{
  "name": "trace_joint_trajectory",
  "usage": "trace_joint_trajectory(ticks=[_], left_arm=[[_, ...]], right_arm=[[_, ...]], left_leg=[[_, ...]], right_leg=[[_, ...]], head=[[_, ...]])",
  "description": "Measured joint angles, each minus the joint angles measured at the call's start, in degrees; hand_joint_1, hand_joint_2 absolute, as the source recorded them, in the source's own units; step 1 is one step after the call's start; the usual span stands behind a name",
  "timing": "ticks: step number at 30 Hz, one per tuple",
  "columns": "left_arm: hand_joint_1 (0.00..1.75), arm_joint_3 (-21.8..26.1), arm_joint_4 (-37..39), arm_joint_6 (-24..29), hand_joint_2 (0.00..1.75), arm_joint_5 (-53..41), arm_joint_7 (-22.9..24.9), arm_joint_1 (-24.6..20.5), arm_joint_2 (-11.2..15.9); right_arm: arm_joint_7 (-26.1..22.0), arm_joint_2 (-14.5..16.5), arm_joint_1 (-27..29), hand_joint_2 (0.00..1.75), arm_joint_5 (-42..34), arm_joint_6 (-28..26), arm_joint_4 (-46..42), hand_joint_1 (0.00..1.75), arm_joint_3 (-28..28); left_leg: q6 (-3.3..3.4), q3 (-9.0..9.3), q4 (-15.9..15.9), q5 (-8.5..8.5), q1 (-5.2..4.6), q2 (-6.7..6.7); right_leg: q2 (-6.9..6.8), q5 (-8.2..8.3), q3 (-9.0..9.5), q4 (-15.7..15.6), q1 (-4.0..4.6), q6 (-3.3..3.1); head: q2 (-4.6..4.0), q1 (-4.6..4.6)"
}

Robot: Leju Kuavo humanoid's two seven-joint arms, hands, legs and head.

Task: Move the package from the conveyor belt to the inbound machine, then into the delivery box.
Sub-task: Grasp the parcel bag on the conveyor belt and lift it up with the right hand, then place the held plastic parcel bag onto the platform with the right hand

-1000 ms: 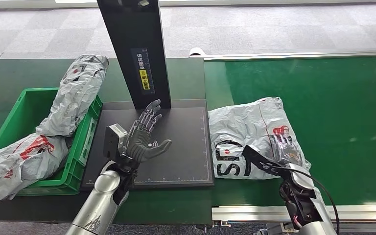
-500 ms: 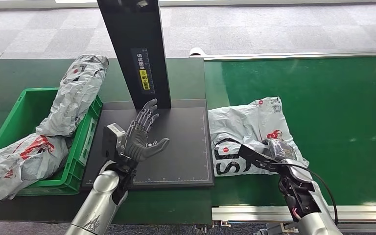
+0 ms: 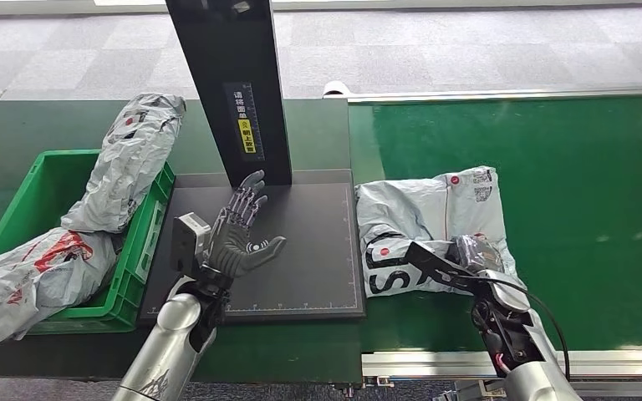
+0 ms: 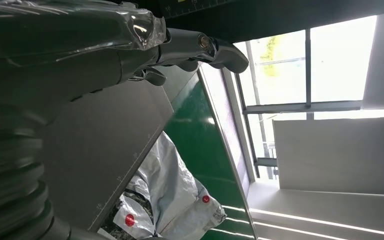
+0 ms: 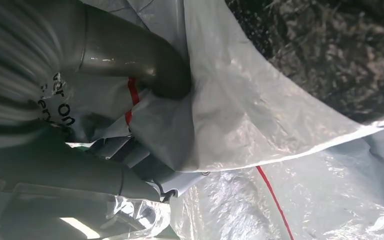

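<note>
One grey package (image 3: 422, 230) lies on the green conveyor belt (image 3: 585, 184), its near edge gathered up by the right hand (image 3: 460, 261); against the frame a second earlier, the bag still lies beside the black platform of the inbound machine (image 3: 301, 251), its near part folded and its far corner with the label flat on the belt. The right hand has come nearer the robot and a little toward the platform, while the left hand (image 3: 238, 234) stays above the platform with fingers spread and nothing in them. The right wrist view shows what the head view cannot: the thick grey thumb (image 5: 145, 65) pressing into a fold of the plastic and the darker fingers (image 5: 135, 160) beneath it, so the film is pinched between them. The left wrist view shows the open left hand's fingers (image 4: 200, 47) hanging over the dark platform (image 4: 105, 145), with the package (image 4: 172, 195) beyond on the belt, and windows further off. The machine's black upright column (image 3: 234, 83) stands at the far edge of the platform. Beside the platform on the robot's left, the green delivery box (image 3: 134, 259) holds two other grey bags (image 3: 125, 159): one leans upward out over the far rim, the other (image 3: 33, 280) hangs out over the near corner.
</note>
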Motion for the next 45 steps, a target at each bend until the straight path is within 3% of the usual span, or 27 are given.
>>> trace_joint_trajectory(ticks=[4, 9, 18, 23, 30, 37, 45], left_arm=[[0.00, 0.1, -0.4, 0.1, 1.75, 0.0, 0.1, 0.3, 0.0], [0.00, 0.1, -1.2, 0.3, 1.75, -0.2, 0.2, 1.0, 0.0], [0.00, 0.1, -1.5, -0.4, 1.75, -0.7, 0.1, 1.2, -0.8], [0.00, -0.3, -0.7, -0.4, 1.75, -0.3, -0.4, 0.5, -1.2], [0.00, -1.3, 0.8, 0.1, 1.75, 0.3, -1.0, -0.4, -1.6], [0.00, -1.8, 1.3, 0.8, 1.75, 1.1, -1.3, -0.9, -1.6], [0.00, -1.8, 1.6, 0.1, 1.75, 1.3, -1.3, -1.4, -1.2]], right_arm=[[0.7, 0.2, 0.3, 1.75, -0.9, -1.7, -0.2, 1.75, 0.0], [-1.6, 1.3, 2.1, 1.75, -3.9, -9.9, -4.2, 1.75, -0.6], [-12.5, 3.6, 9.1, 1.75, -14.7, -28.8, -20.3, 1.75, -4.3], [-18.8, 4.4, 11.9, 1.75, -21.8, -34.3, -25.9, 1.75, -6.4], [-27.3, 7.2, 13.7, 1.75, -26.5, -34.7, -31.6, 1.75, -11.4], [-24.8, 6.9, 14.5, 1.75, -24.5, -31.2, -32.5, 1.75, -6.7], [-19.5, 4.5, 15.6, 1.75, -13.7, -18.4, -32.4, 1.75, 4.4]], left_leg=[[0.00, 0.00, 0.0, 0.00, 0.00, 0.00], [0.00, -0.01, 0.0, 0.00, 0.00, 0.01], [0.00, -0.01, 0.0, -0.01, 0.00, 0.02], [0.00, -0.01, 0.0, 0.00, 0.00, 0.03], [0.00, 0.00, 0.0, 0.00, 0.00, 0.04], [0.00, 0.00, 0.0, 0.00, 0.00, 0.07], [0.00, -0.01, 0.0, 0.00, 0.01, 0.04]], right_leg=[[0.00, 0.00, 0.00, 0.0, 0.00, 0.00], [0.00, 0.00, -0.02, 0.0, 0.00, 0.00], [0.00, -0.01, -0.05, 0.0, 0.00, 0.00], [0.00, 0.00, -0.04, 0.0, -0.01, 0.00], [0.00, 0.00, -0.04, 0.0, 0.00, 0.00], [0.01, 0.00, -0.04, 0.0, 0.00, 0.00], [0.01, 0.00, -0.05, 0.0, 0.01, 0.00]], head=[[0.00, 0.00], [0.00, 0.00], [0.00, 0.00], [0.00, -0.01], [0.00, -0.01], [0.00, 0.00], [0.00, -0.01]])
